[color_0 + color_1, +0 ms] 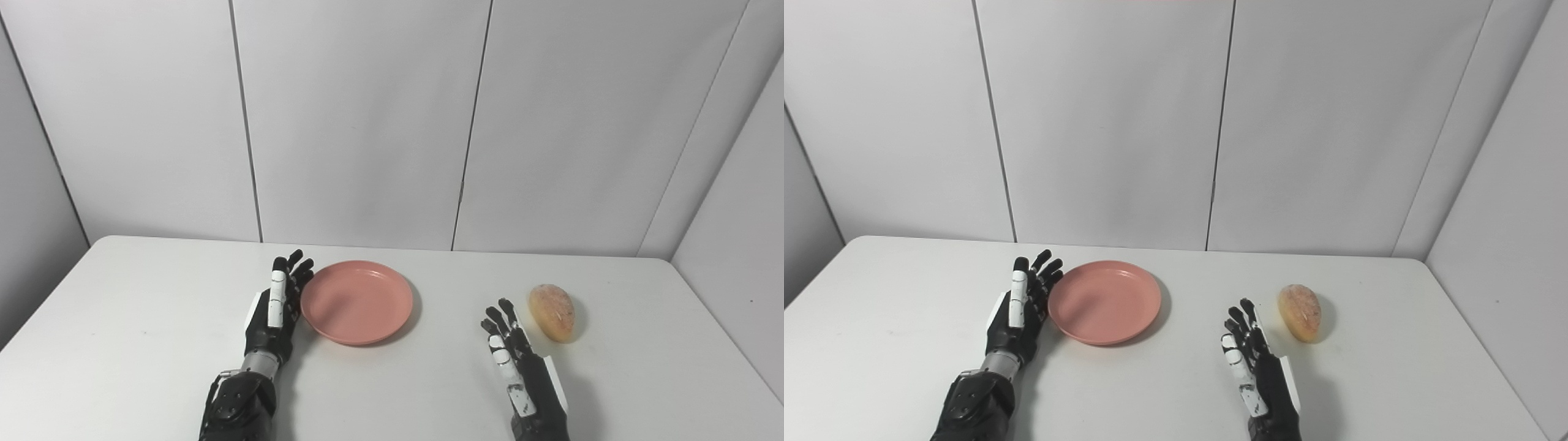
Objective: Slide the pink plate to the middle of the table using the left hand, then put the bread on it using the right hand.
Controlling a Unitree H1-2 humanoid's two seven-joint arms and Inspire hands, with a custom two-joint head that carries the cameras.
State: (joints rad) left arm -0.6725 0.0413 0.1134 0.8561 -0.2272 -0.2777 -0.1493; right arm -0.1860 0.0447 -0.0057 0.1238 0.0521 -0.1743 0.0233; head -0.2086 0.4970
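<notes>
White panelled walls (367,122) back a white bench (153,318), whose near edge and right corner run out of frame. Plate (356,301), pink, sits flat near the bench's middle, a bit left of centre, with nothing on it. Left hand (274,312) stands on edge just left of the plate, fingers (295,269) straight and slightly spread, holding nothing. Fingers look to be against the plate's left rim, but contact is hard to confirm from this angle; the palm side faces the plate and is hidden. Left forearm is cut off at the bottom edge. Bread (552,312), an oval bun, lies on the bench well right of the plate, untouched. Right hand (520,367) is near the bread, below and left of it, apart from it, fingers extended and loosely spread, grasping nothing. Its wrist and arm are cropped by the bottom edge. Whether either hand rests on the bench or hangs just above it can't be told.
</notes>
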